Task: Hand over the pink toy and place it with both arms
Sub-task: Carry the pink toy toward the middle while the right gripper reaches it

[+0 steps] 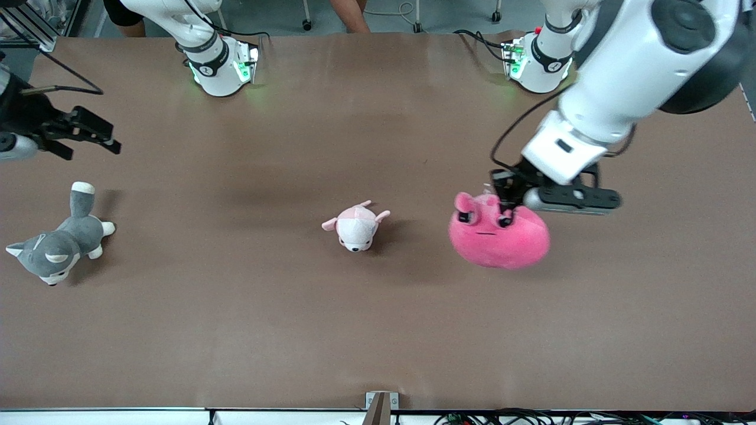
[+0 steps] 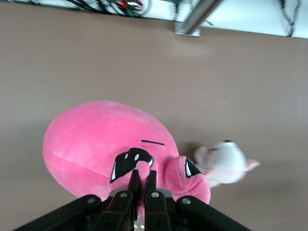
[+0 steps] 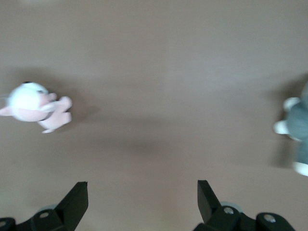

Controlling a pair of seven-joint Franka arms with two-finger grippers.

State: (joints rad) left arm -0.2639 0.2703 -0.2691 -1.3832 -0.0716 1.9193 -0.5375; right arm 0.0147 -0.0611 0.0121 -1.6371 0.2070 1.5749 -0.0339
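Observation:
The pink toy (image 1: 502, 239), a round hot-pink plush with black angry eyes, hangs high above the table toward the left arm's end, with its shadow on the table below. My left gripper (image 1: 502, 209) is shut on a nub between its eyes. In the left wrist view the fingers (image 2: 136, 180) pinch that nub on the pink toy (image 2: 96, 144). My right gripper (image 1: 112, 137) is open and empty, up in the air at the right arm's end of the table, over bare table near the husky; its view shows the gripper (image 3: 142, 190) with its jaws wide apart.
A small pale pink-and-white plush (image 1: 357, 227) lies mid-table, also in both wrist views (image 2: 224, 161) (image 3: 36, 108). A grey-and-white husky plush (image 1: 59, 245) lies at the right arm's end (image 3: 298, 127). A metal bracket (image 1: 381, 404) sits at the table's near edge.

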